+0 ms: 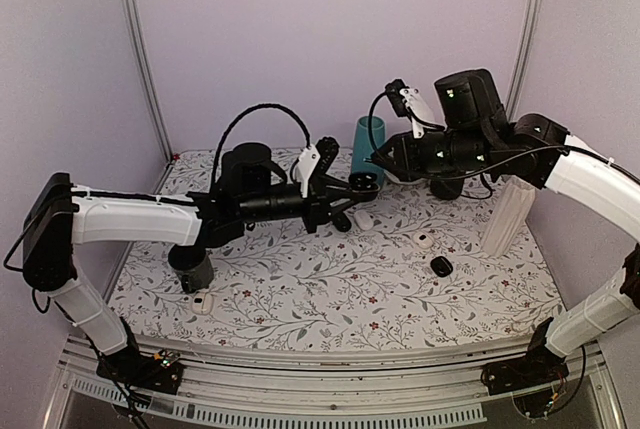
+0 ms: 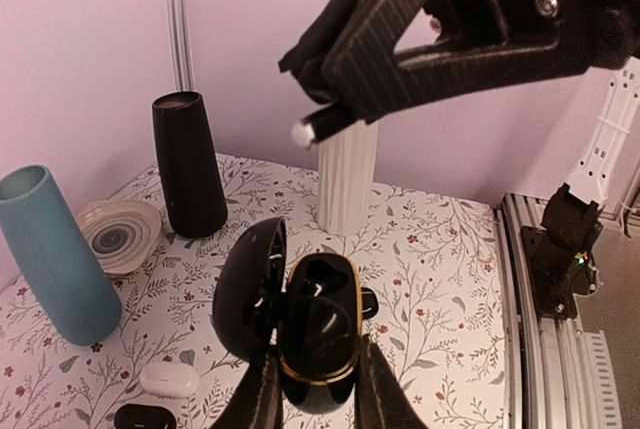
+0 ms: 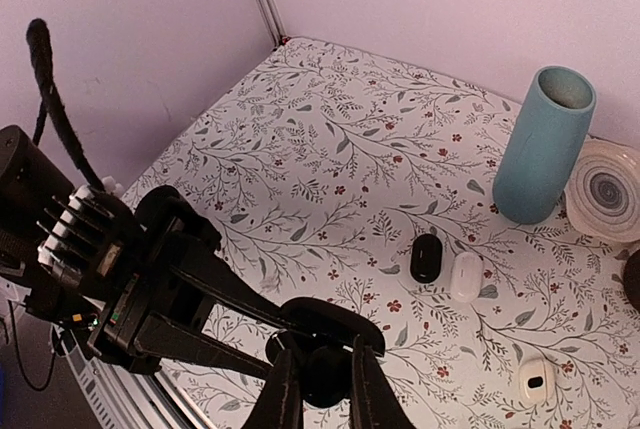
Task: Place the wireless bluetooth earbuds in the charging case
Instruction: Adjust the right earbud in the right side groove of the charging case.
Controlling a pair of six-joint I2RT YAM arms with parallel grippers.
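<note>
Hovering mid-air: left fingers (image 2: pixel 258 401) pinching open charging case (image 2: pixel 318 339); right fingers (image 2: pixel 400 54) nearly closed above.

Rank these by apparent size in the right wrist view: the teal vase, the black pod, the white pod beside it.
Largest: teal vase.
Then black pod and white pod: they look alike, so unranked.

Black charging case (image 2: pixel 320 329), teal cylinder (image 2: pixel 55 254), white floral-patterned table (image 2: pixel 440 279)

Your left claw (image 1: pixel 363 185) and right claw (image 1: pixel 377 161) crowd each other in mid-air, the teal vase (image 1: pixel 368 147) close behind. A white ribbed post (image 1: pixel 505 214) walls the right; the table (image 1: pixel 320 289) in front lies open beneath.
</note>
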